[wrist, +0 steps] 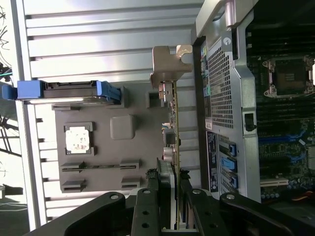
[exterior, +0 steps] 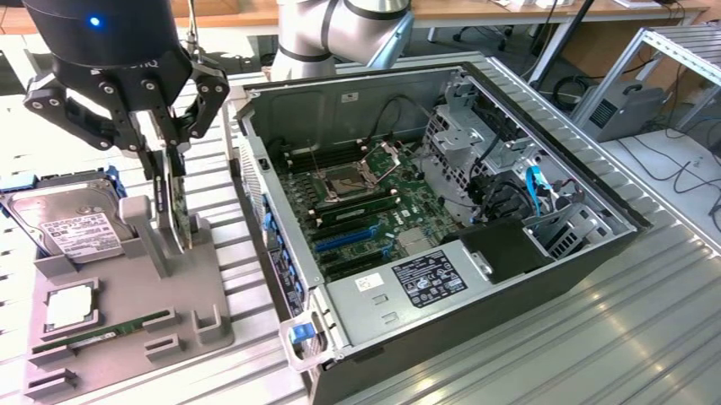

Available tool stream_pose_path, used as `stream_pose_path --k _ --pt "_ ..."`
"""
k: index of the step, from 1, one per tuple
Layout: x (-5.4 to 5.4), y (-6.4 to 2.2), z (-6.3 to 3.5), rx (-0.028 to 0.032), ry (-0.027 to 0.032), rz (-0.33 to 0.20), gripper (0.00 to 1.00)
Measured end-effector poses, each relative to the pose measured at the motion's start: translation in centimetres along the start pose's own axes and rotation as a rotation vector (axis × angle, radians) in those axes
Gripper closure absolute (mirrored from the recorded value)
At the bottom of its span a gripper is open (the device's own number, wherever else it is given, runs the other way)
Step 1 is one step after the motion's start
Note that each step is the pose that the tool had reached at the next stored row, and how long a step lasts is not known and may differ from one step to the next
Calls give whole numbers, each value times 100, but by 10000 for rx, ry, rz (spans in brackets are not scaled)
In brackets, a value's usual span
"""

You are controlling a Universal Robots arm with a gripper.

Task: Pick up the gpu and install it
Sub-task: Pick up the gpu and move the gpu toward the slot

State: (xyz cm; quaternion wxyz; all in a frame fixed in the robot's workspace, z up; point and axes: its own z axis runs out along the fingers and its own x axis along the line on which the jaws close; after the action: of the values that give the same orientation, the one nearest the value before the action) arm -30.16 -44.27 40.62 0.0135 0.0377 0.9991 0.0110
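Nearest the exterior camera, a grey holder tray (exterior: 124,295) is sitting on the ribbed metal table (exterior: 541,337). A slim green memory stick (exterior: 100,332) is lying along the tray's front edge, and a square processor chip (exterior: 70,307) is resting just behind it. Farther back on the tray, a hard drive (exterior: 70,226) with a white label is standing on edge in its blue carrier.

Beside the drive, the graphics card (exterior: 177,211) is standing on edge between the tray's upright posts, its metal bracket pointing away from the claw in the wrist view. The gripper (exterior: 167,164) is reaching down over it, and its fingers (wrist: 150,206) are pinching the card's upper edge from both sides. Whether the card is seated in the posts or raised off them is not clear.

Toward the exterior view's right, the computer case (exterior: 586,245) is lying open on its side, showing the motherboard (exterior: 372,211). Behind it, the robot arm (exterior: 338,25) is rising.
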Motion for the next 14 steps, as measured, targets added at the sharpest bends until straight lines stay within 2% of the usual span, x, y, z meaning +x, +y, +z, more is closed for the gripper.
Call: stream_pose_path --k 14 --pt "-2 1 -60 0 0 0 73"
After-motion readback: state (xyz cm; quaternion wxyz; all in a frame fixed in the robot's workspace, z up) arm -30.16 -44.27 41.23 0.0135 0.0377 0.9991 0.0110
